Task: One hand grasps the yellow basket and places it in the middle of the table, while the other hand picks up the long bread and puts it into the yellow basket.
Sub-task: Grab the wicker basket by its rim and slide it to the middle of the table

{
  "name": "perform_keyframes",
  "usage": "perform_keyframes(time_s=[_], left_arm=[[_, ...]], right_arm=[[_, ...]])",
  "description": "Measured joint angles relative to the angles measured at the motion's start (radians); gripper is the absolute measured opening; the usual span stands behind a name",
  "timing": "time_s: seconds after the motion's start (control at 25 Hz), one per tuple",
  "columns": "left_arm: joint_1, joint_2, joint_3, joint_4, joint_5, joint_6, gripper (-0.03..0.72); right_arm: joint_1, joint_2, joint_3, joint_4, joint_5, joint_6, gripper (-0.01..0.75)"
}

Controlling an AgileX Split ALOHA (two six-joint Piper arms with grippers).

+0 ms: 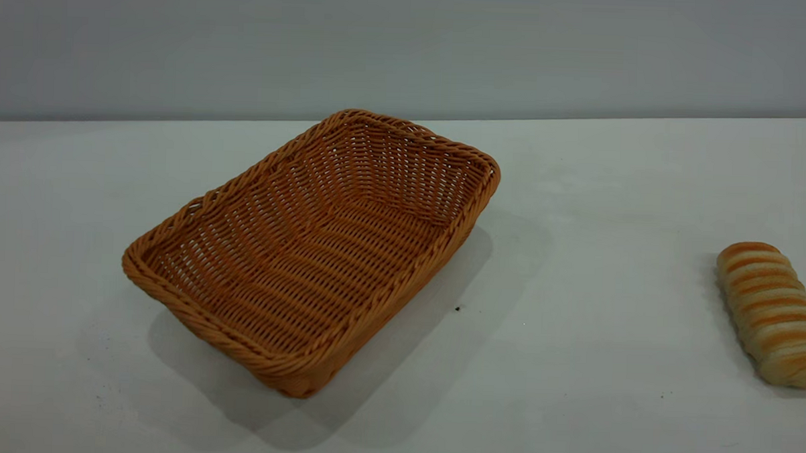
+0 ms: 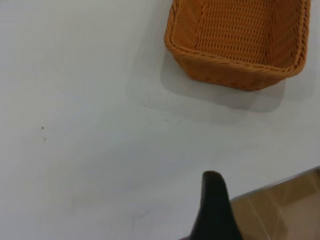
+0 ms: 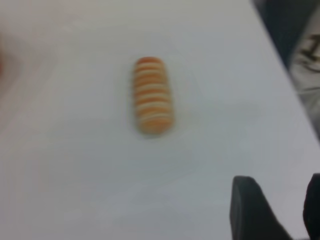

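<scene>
We see a large, empty orange-tan woven wicker basket (image 1: pixel 308 250) left of centre on the white tabletop (image 1: pixel 577 226), with a small striped golden-brown oblong loaf (image 1: pixel 772 313) ridged side up, well apart at the right edge.

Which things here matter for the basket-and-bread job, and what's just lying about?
Job:
yellow basket, empty, left of centre
long bread, far right, on the table

Lying about:
Nothing else on the table; only tiny dark specks

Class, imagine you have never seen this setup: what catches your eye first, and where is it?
The basket draws the eye first: big, orange, woven, empty, sitting left of centre on the white table. Next comes the striped bread, lying alone near the right edge, well apart from the basket.
</scene>
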Motion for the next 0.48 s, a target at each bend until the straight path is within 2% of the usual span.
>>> perform_keyframes(time_s=[0.12, 0.48], left_arm=[[0.0, 0.0, 0.0, -0.007, 0.0, 0.0, 0.584], [0.0, 0.0, 0.0, -0.015, -0.001, -0.021, 0.584]], right_arm=[[0.035, 0.0, 0.0, 0.03, -0.001, 0.0, 0.302], [0.039, 0.0, 0.0, 0.047, -0.005, 0.0, 0.302]])
